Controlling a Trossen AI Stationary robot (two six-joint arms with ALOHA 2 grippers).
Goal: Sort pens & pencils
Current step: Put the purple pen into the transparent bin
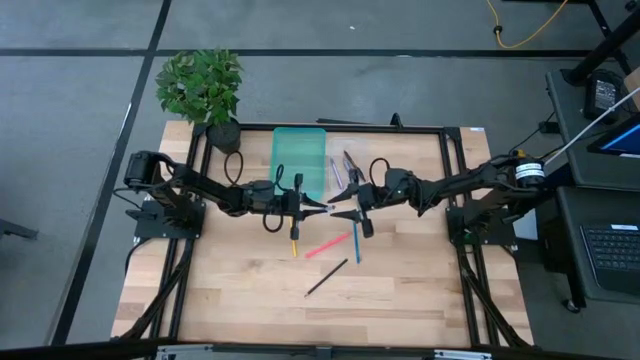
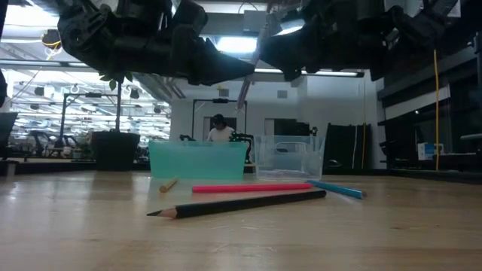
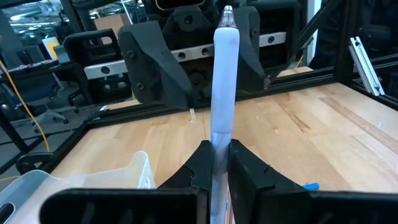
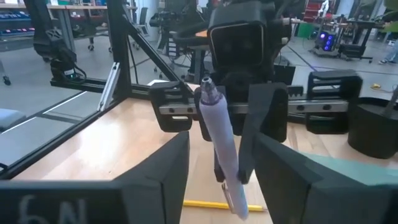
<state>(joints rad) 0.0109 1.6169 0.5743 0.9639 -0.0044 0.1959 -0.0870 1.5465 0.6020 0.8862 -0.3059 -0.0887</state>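
1. Nearest the low camera lies a black pencil (image 2: 245,203), flat on the table (image 2: 392,233), its sharpened tip pointing to 9 o'clock. Behind it lie a pink-red pen (image 2: 252,188), a blue pen (image 2: 337,190) and a yellow-orange pencil (image 2: 168,184).

2. Seen from above, these four sticks lie at 6 o'clock from the two grippers: the yellow-orange pencil (image 1: 295,240), the pink-red pen (image 1: 327,246), the blue pen (image 1: 357,245) and the black pencil (image 1: 326,277).

3. Left gripper (image 3: 216,152): the fingers are clamped on a pale purple pen (image 3: 224,81). The pen's long axis stands roughly upright and crosses the line between the two grippers.

4. Right gripper (image 4: 217,155): the fingers are spread wide, one on each side of the same purple pen (image 4: 221,146), with a gap visible on both sides. It holds nothing.

5. Governing relation: the two grippers meet tip to tip over the middle of the table. The left gripper (image 1: 322,208) points toward 3 o'clock and the right gripper (image 1: 338,213) toward 9 o'clock. The pen sits between them and only the left arm carries it.

6. Destination: the teal tray (image 1: 299,160) lies at 12 o'clock from the left gripper. The clear tray (image 2: 290,156) stands just beside it, toward 3 o'clock. The right arm is judged the arm to deliver the pen.
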